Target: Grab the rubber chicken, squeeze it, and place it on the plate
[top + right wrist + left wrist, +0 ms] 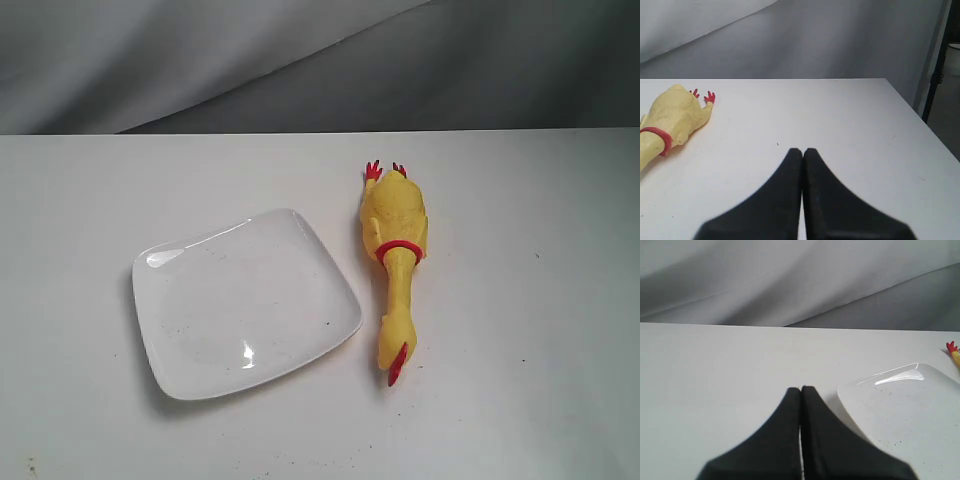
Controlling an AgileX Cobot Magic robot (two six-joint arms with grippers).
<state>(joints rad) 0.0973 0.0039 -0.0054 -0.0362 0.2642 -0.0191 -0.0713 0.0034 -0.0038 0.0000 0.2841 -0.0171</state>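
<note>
The yellow rubber chicken [395,255] lies flat on the white table, red feet toward the back, red comb toward the front, just right of the plate [200,350]. The glossy white plate holds nothing. Neither arm shows in the exterior view. My left gripper [801,388] is shut with nothing in it, over bare table beside the plate [920,405]; only the chicken's red tip [952,349] peeks in there. My right gripper [802,150] is shut and empty too, well apart from the chicken [675,117], whose plump body, collar band and feet show.
The white table [520,380] ends at a back edge before a grey cloth backdrop [300,60]. In the right wrist view the table's side edge [920,120] drops off beside a dark stand [937,65].
</note>
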